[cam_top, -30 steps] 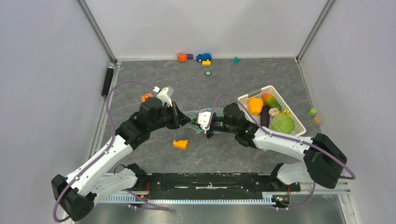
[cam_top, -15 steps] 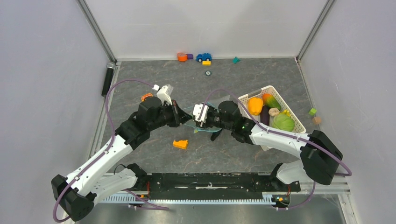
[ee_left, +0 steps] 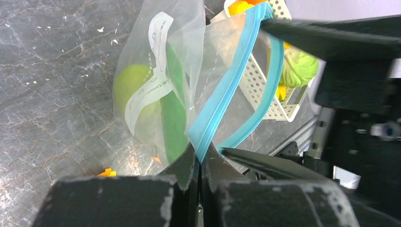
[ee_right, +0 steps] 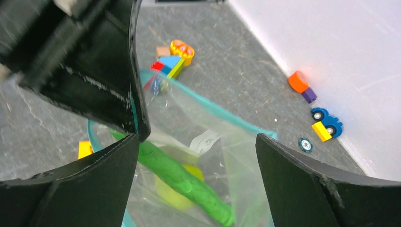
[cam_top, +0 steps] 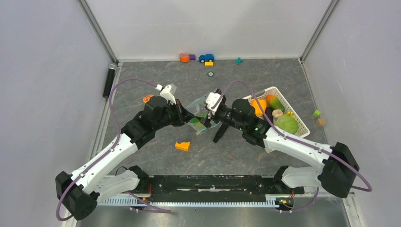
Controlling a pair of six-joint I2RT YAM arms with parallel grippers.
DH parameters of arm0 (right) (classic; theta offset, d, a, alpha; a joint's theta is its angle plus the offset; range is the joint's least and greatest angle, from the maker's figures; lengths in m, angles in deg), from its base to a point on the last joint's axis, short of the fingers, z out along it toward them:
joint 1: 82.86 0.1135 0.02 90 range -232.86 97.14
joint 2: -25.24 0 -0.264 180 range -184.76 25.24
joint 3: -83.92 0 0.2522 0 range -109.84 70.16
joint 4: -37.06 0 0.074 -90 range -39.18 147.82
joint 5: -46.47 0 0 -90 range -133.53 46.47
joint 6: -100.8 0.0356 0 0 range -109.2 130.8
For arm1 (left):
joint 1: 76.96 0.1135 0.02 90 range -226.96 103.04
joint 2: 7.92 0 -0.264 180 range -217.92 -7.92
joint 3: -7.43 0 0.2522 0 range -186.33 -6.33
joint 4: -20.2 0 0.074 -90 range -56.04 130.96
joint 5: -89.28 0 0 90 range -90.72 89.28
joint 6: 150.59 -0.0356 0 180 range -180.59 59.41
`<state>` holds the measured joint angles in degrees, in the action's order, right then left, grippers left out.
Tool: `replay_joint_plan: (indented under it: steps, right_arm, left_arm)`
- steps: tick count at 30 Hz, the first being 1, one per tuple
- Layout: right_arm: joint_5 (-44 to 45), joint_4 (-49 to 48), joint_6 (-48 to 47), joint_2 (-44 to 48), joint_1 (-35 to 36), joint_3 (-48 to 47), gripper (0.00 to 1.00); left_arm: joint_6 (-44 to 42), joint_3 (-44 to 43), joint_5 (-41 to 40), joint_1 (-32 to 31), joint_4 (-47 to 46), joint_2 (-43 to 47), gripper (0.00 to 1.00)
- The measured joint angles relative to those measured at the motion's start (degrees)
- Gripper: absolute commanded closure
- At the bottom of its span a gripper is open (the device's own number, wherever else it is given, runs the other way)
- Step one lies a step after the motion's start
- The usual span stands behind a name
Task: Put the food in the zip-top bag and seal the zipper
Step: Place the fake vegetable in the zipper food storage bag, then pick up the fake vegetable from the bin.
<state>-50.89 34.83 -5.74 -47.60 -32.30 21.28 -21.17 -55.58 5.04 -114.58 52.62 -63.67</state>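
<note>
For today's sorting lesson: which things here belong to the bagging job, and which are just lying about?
Belong: zip-top bag, teal zipper, green pod, lime-green fruit, orange pepper in the white basket.
Lying about: orange stepped wedge, blue toy car, loose wheel, teal block, black cylinder.

Noted white link shells and black joint housings on left arm (cam_top: 106, 158) and right arm (cam_top: 295, 144). Logged purple cable (cam_top: 110, 106) looped along each. Recorded white camera mounts (cam_top: 166, 92) at wrists. Found left gripper (ee_left: 201, 163) fingers (ee_left: 246, 161) matte black, edges chipped pale
</note>
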Motion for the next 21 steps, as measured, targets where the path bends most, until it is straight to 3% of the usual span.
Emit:
replay_joint_plan:
  steps: [8, 14, 18, 21]
  right_arm:
    - [3.06, -5.84, 7.41, 7.52, -0.02, 4.24, 0.02]
    - [16.13, -1.81, 13.97, 9.66, -0.96, 5.4, 0.02]
    - [23.65, 2.97, 19.19, 12.13, -5.49, 6.73, 0.02]
    - [26.86, 7.08, 24.04, 13.07, -12.79, 7.43, 0.02]
  left_arm:
    - [-0.02, 0.0, -1.18, -0.07, 0.02, -2.71, 0.97]
    - [-0.02, 0.0, -2.91, -0.07, 0.0, -3.48, 0.96]
    - [-0.02, 0.0, -5.64, -0.07, 0.13, -3.48, 0.95]
    - [-0.02, 0.0, -7.56, -0.07, 0.83, -3.48, 0.95]
